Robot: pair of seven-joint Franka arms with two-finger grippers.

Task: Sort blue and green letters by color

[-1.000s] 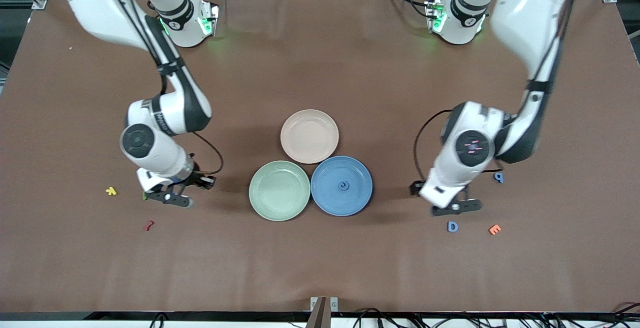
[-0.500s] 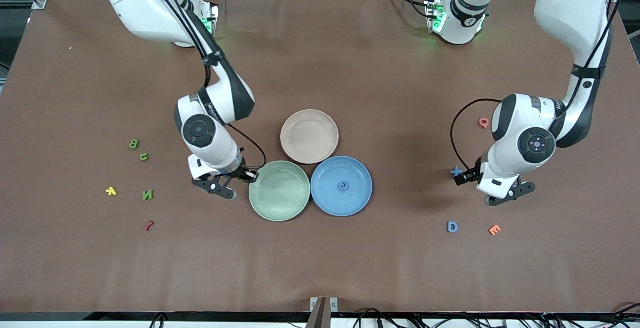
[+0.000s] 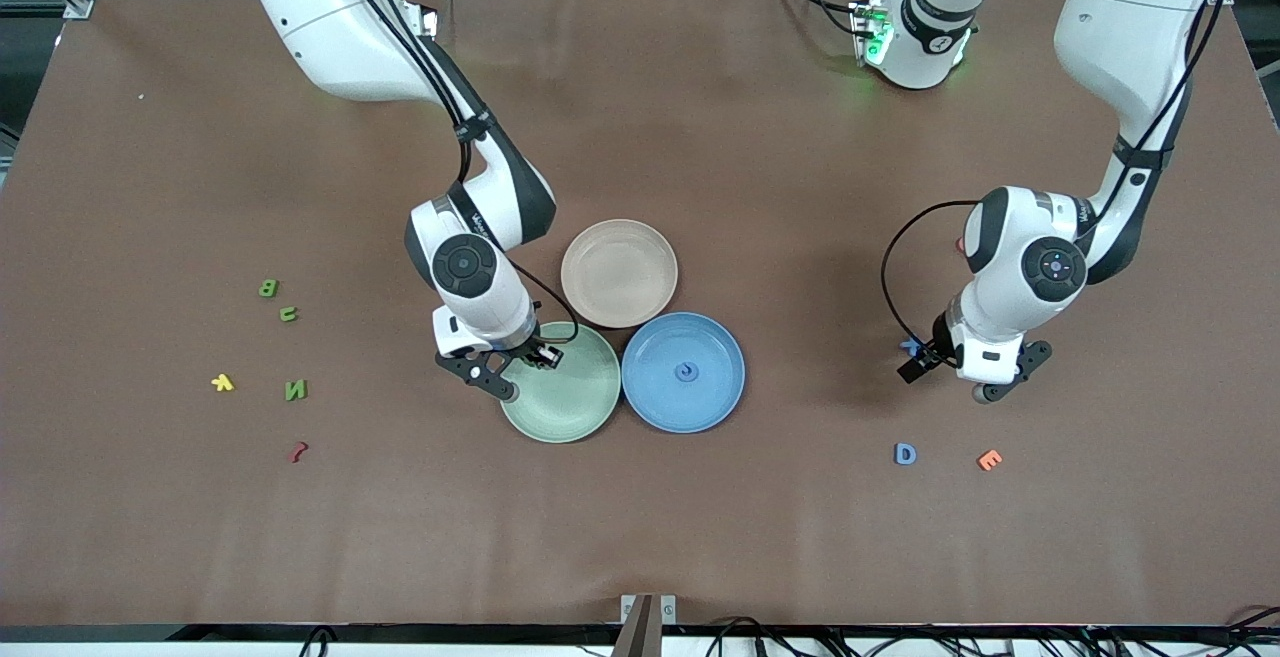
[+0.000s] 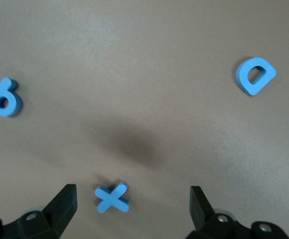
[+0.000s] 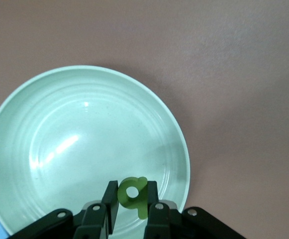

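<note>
Your table [image 3: 640, 537] carried three plates clustered near its middle: a beige plate [image 3: 619, 273] toward the edge where the bases stand, and, nearer the camera's edge, a green plate [image 3: 570, 397] touching a blue plate [image 3: 683, 372], which held a small blue letter [image 3: 686, 371]. You had the right arm reaching down from its base corner with its wrist bent over the green plate's rim; the right gripper [image 5: 131, 206] hung over that plate with its fingers pinching an upright green P-like letter [image 5: 133, 194]. Your left arm folded down from its own corner, and the left gripper [image 4: 132, 206] hovered with fingers spread wide above a blue X [image 4: 112, 197], which lay flat on the bare table between them. Toward the left arm's end you also had a blue D [image 3: 905, 453] near the camera's edge, an orange E [image 3: 989, 459] beside it, and a blue P [image 4: 5, 97] showing in the left wrist view. Toward the right arm's end lay a green B [image 3: 268, 288], a small green U [image 3: 288, 314], a green N [image 3: 296, 390], a yellow letter [image 3: 222, 382] and a dark red letter [image 3: 297, 452], all well apart from the plates.
</note>
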